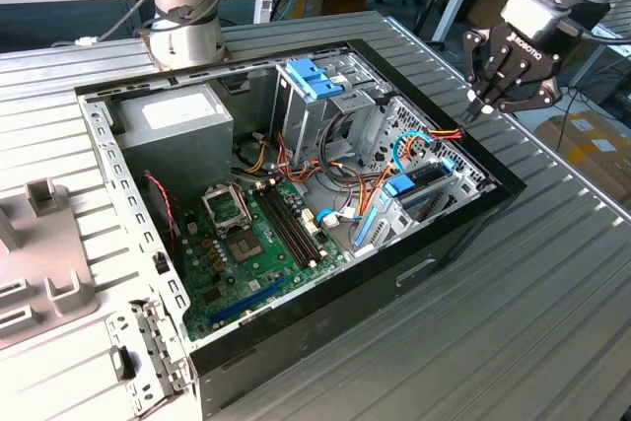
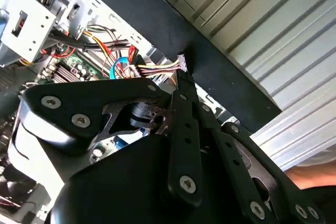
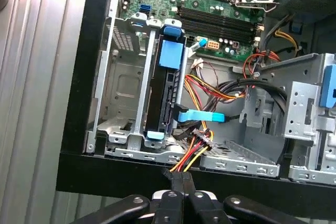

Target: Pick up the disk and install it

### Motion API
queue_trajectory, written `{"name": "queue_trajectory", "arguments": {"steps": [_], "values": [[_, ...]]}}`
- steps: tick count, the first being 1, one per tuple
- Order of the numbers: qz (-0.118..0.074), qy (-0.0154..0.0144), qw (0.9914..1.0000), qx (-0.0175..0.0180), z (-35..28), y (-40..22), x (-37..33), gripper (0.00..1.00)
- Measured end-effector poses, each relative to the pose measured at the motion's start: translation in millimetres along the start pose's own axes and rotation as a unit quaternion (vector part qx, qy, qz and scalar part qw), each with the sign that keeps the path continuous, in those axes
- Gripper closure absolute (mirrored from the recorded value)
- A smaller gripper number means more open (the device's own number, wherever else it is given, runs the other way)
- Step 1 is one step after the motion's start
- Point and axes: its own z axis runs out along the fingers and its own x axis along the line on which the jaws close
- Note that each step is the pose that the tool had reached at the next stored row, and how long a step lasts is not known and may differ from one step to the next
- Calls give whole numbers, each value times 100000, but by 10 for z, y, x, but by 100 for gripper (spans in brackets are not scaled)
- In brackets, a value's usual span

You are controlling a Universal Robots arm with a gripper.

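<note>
A ribbed metal table (image 1: 552,293) filled the workshop foreground, and on it lay an open computer case (image 1: 296,313) with its green motherboard (image 1: 246,244) facing up. In the exterior view a grey power supply (image 1: 173,120) sat at about 10 o'clock inside the case, and a metal cage with a light-blue top (image 1: 315,76) stood at about 12 o'clock. The pincer (image 1: 481,107) hung just over the case's rim at about 2 o'clock. Its fingertips were pressed together on the end of a red, yellow and black power cable (image 1: 446,133). In both wrist views the same grip showed: the pincer (image 3: 181,179) (image 2: 181,74) pinched the power cable (image 3: 191,153) (image 2: 157,67) right above the black rim. The disk (image 1: 414,189) sat on edge in the drive bay inside the case, blue rails at its sides, at about 7 o'clock from the pincer and near it but not touching. In the first wrist view the disk (image 3: 167,93) stood slotted between the bay's metal walls, just beside a flat blue cable (image 3: 202,116).
</note>
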Motion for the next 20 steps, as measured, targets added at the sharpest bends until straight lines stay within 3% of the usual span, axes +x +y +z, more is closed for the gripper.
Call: {"name": "queue_trajectory", "arguments": {"steps": [1,4,6,16,20], "values": [[-2304,-18,99973,-224,0,0,0,89],[-4273,-29,99908,-416,0,0,0,89],[-6095,-42,99812,-594,0,0,0,89],[-12324,-91,99230,-1202,1,0,0,89],[-14410,-103,98946,-1406,0,0,0,89]]}}
